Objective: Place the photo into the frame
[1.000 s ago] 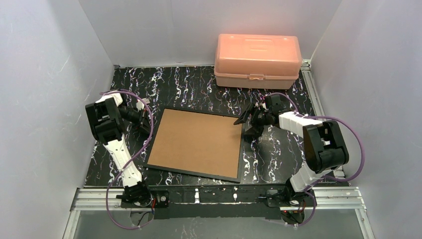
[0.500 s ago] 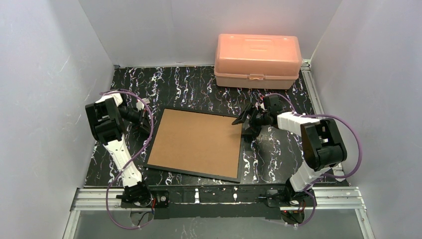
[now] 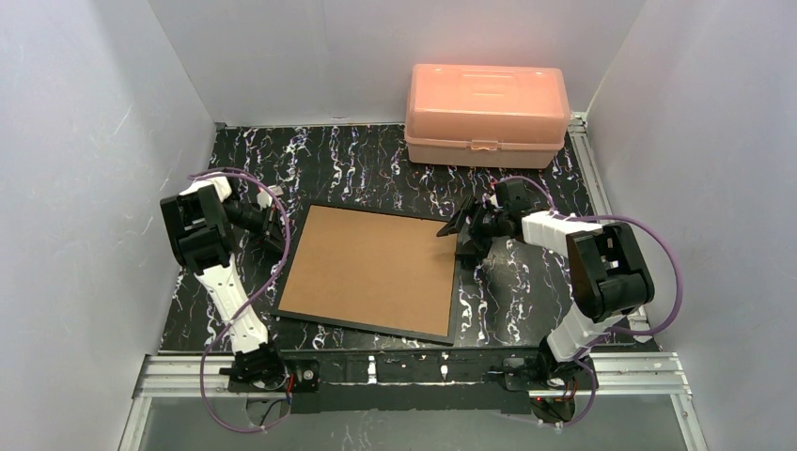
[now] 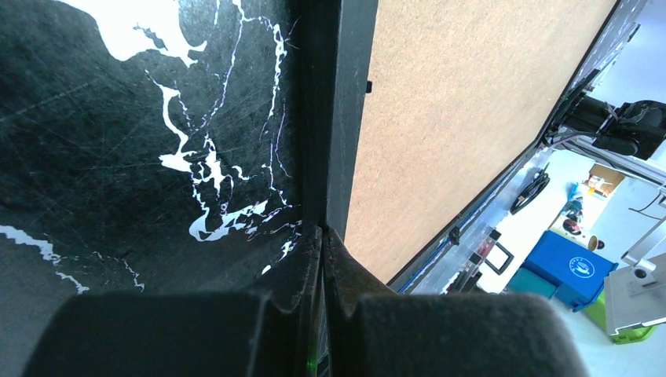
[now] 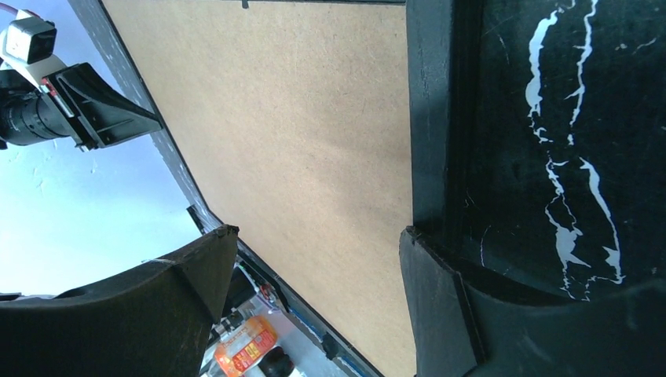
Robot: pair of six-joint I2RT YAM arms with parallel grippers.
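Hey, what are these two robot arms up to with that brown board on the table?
A thin black picture frame lies face down on the black marbled table, its brown fibreboard back up. The left gripper, shut, is at the frame's left edge. The right gripper, open, is at its far right corner. No photo is in sight. A pink plastic box stands at the back.

left pincer (image 3: 276,214) shut, tips together, right pincer (image 3: 458,232) spread wide, both reaching inward
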